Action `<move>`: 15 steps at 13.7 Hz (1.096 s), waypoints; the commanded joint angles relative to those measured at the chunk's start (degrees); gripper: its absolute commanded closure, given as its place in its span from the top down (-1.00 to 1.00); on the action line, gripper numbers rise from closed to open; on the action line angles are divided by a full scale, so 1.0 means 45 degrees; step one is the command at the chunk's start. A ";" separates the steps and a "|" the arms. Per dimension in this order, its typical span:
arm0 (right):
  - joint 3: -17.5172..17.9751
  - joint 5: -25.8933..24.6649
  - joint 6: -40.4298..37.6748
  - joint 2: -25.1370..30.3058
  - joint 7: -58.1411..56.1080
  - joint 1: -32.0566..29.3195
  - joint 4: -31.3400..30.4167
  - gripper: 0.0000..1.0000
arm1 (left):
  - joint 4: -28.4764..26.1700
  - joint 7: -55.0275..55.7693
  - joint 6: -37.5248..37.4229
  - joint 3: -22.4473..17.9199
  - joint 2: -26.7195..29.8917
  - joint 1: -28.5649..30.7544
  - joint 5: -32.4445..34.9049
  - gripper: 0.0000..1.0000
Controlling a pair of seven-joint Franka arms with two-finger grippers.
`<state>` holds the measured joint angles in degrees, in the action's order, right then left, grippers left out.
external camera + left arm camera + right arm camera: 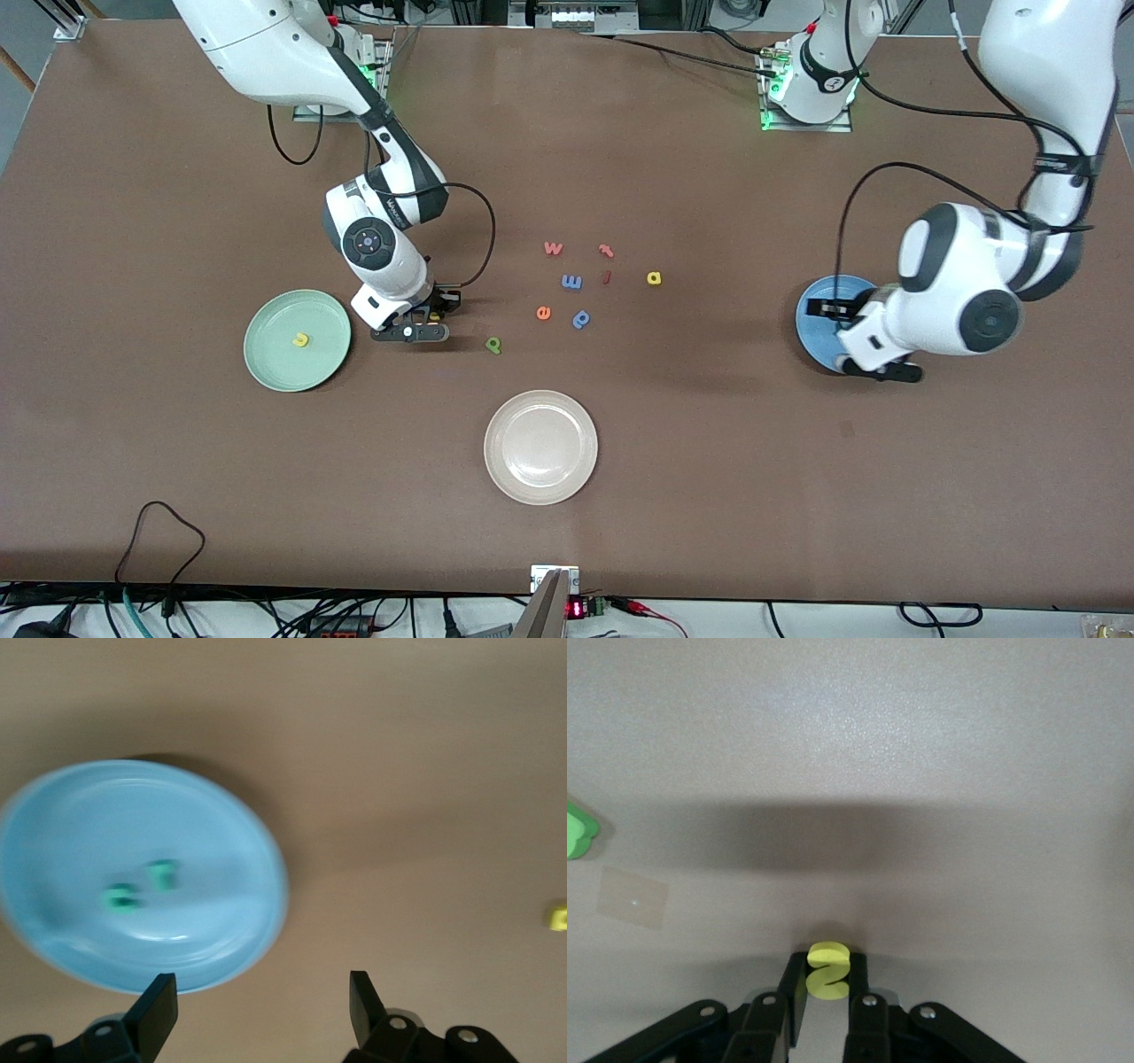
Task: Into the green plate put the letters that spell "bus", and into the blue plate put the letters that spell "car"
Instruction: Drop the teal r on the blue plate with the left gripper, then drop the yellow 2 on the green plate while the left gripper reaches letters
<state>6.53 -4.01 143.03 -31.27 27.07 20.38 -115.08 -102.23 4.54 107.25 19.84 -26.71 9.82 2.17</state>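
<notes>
Yellow s (827,971) pinched between jaws of right gripper (423,322), over bare worktop (709,461) between green plate (266,372) and green b (493,345). Judged light, foam-like, slightly squashy, best held across side edges. Long axis runs along the fingers.

Yellow u (301,338) seen in green plate.

Left gripper (261,1001) over blue plate (62,824), jaws spread, nothing held; two teal letters (137,886) lying inside.
</notes>
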 commanded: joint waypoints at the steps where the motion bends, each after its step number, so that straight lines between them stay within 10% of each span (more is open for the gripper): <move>1: -0.0025 -0.0183 -0.0066 0.0035 0.0137 0.0100 -0.0169 -0.78 | -0.0774 0.1349 0.1355 0.1388 -0.0237 0.0044 0.0025 0.70; 13: -0.1235 -0.0183 -0.3152 0.1014 -0.6186 -0.2826 0.1004 -1.00 | -0.2261 0.7585 0.6167 0.2154 -0.1702 -0.3843 0.1365 0.84; 15: -0.1371 -0.0183 -0.3074 0.0778 -0.6619 -0.3199 0.1004 -0.72 | -0.2418 0.7663 0.6205 0.2154 -0.1779 -0.3862 0.2035 0.83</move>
<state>0.03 -4.23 128.77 -26.56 -0.87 7.19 -110.51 -112.11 38.16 134.96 29.82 -35.03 -7.85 8.29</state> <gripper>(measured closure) 0.771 0.079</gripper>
